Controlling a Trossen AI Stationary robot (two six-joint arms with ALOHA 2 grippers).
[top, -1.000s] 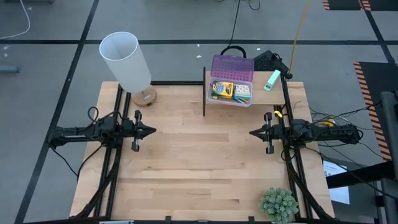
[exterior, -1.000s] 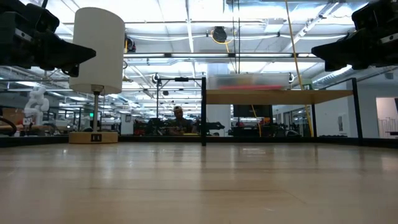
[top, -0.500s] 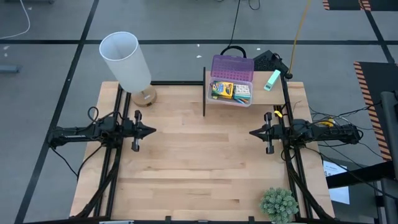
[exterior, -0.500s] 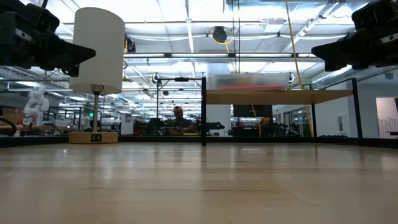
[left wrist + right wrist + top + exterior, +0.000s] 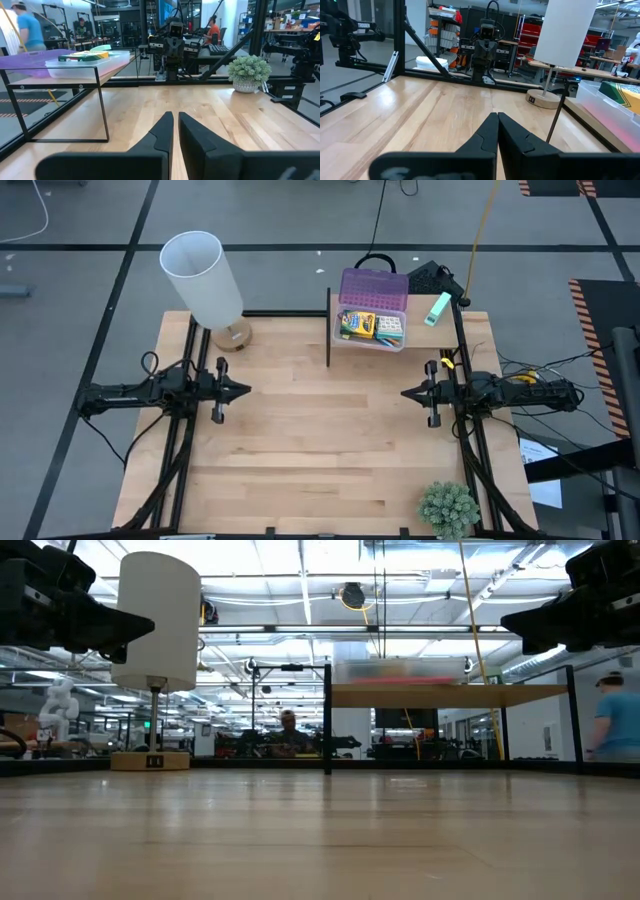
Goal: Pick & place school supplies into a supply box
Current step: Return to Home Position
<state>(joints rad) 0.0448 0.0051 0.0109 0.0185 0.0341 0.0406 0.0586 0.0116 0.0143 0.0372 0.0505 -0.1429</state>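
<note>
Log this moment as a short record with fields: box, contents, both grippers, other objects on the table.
supply box: clear box with purple lid open, on a raised shelf at the table's far edge
contents: crayon box inside; other items too small to tell
left gripper: shut, empty, hanging over the table's left side
right gripper: shut, empty, hanging over the table's right side
lamp: white shade at the far left corner
plant: green potted plant at the near right edge
table surface: wooden top, no supplies seen between the arms
</note>
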